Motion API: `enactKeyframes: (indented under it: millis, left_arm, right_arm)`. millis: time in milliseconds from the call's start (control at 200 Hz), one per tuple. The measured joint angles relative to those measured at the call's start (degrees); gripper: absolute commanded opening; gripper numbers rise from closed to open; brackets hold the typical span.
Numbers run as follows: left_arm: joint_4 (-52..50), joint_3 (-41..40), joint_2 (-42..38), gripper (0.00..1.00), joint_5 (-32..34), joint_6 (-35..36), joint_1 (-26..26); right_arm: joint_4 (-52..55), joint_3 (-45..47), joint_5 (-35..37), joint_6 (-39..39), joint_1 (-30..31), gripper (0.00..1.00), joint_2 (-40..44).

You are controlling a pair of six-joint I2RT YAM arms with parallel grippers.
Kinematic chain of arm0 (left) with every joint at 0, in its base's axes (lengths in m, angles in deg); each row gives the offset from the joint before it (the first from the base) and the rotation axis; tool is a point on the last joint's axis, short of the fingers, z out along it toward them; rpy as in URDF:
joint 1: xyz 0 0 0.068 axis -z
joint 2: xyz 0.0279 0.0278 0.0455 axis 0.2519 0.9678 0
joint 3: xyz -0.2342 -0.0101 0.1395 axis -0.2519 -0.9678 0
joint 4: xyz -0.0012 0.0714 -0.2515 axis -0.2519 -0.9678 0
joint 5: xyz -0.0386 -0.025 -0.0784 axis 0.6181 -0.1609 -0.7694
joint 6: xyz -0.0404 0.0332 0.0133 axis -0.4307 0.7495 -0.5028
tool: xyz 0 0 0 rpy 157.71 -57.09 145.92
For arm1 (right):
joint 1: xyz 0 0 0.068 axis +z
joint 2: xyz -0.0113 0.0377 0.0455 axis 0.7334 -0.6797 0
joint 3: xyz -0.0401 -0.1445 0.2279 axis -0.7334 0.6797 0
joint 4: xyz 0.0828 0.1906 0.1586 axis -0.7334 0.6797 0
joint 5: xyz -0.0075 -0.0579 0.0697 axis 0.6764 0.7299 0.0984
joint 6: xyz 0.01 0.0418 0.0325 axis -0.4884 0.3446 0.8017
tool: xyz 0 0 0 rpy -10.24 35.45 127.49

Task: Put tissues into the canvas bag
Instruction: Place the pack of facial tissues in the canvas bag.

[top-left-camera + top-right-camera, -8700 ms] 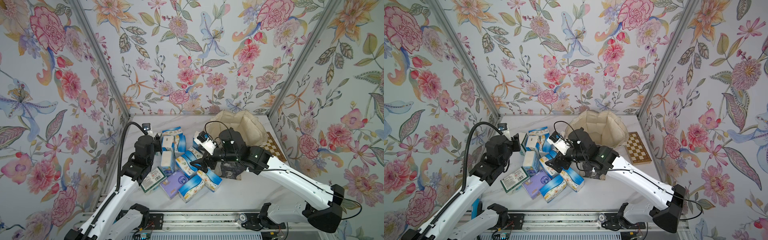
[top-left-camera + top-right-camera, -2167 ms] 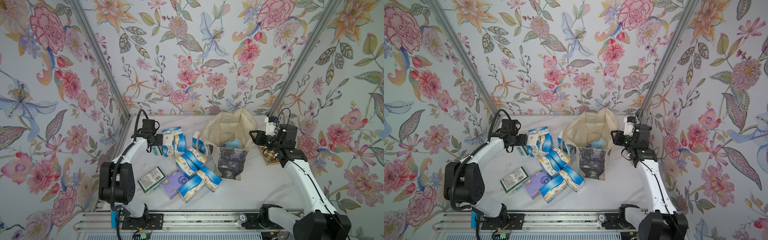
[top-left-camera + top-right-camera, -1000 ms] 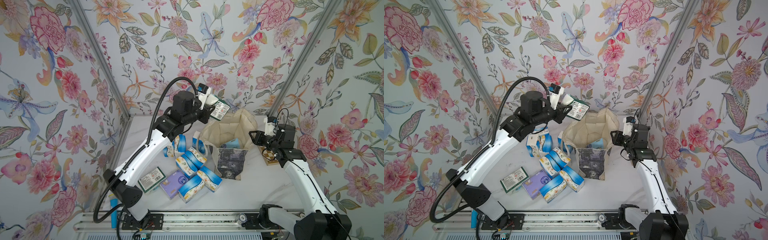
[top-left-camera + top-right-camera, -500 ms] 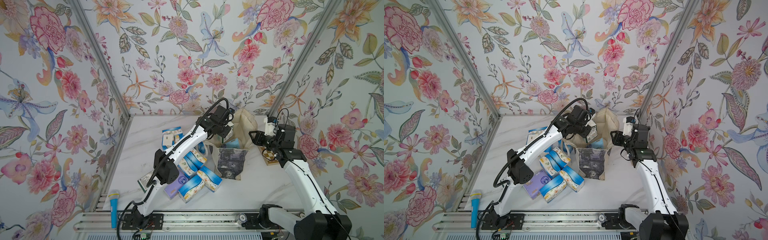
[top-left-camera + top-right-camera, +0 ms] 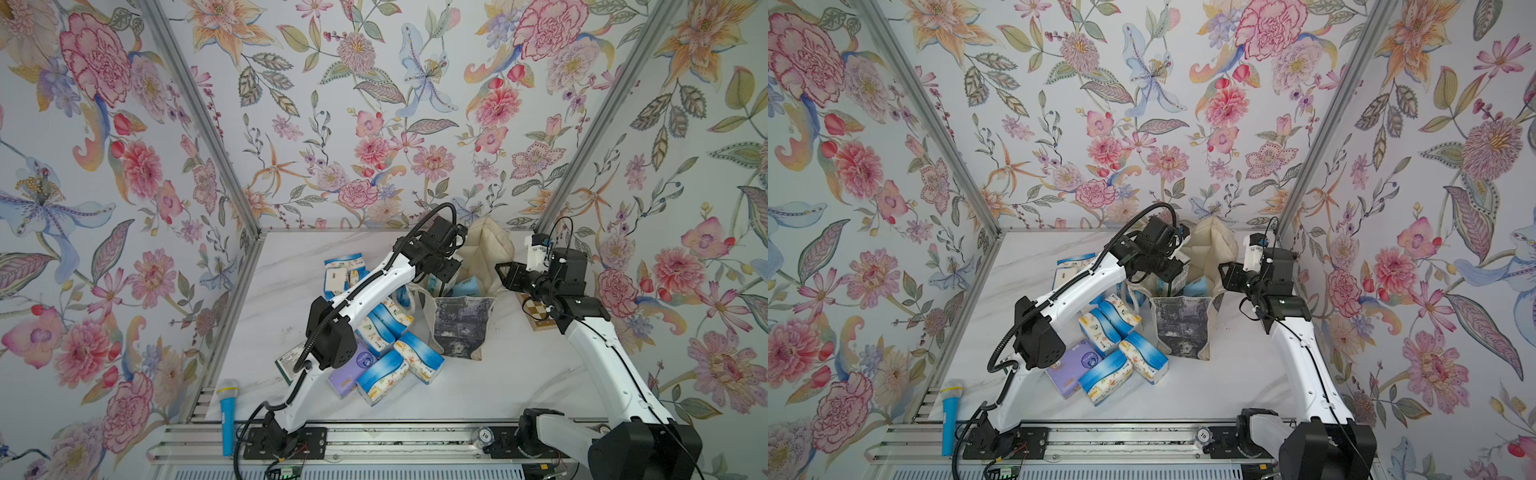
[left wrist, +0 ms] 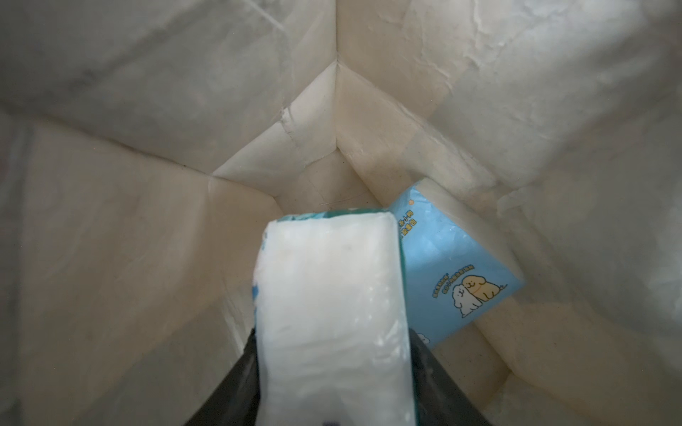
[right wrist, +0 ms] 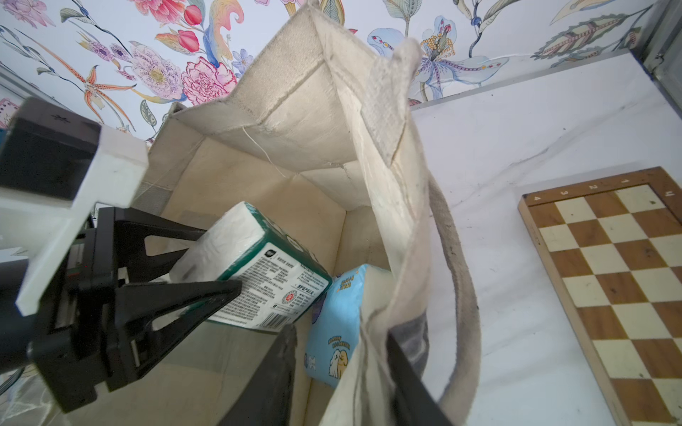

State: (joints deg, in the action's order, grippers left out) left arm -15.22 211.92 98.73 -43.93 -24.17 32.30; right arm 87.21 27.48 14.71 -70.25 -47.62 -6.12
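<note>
green-white pack tilted inside canvas bag, right of centre in a top view | left fingers flank it, grip or release unclear | right fingers pinch the bag's rim | advice: spread fully, lift straight out

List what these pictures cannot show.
Floor of the bag: green pack covers part, left wrist view.
Left gripper: grip on that pack unclear, both wrist views.
Chessboard: cut off by the right wrist view's edge.
Flat pack: mostly under left arm in a top view.

Top views overlook everything; both wrist cameras — close — face the canvas bag.
</note>
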Motion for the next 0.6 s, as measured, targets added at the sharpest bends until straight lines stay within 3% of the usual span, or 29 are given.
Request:
enactKeyframes:
  millis: [180,320,450,601]
  left_arm:
    - [3.5,-1.7,-2.3,0.55,-4.2,-0.2,-0.3]
    - [9.3,-8.8,-11.1,0.54,-3.8,-1.0,-0.7]
    - [16.4,-20.3,-25.3,0.58,3.5,-2.1,-0.6]
    - [22.7,-32.7,-41.7,0.61,17.5,-4.1,-1.2]
  right_arm:
    - [0.0,0.0,0.0,0.0,0.0,0.40,0.0]
    - [0.0,0.0,0.0,-0.2,0.0,0.40,0.0]
    - [0.0,0.0,0.1,-0.5,0.0,0.40,0.0]
    - [0.0,0.0,0.2,-0.9,0.0,0.40,0.0]
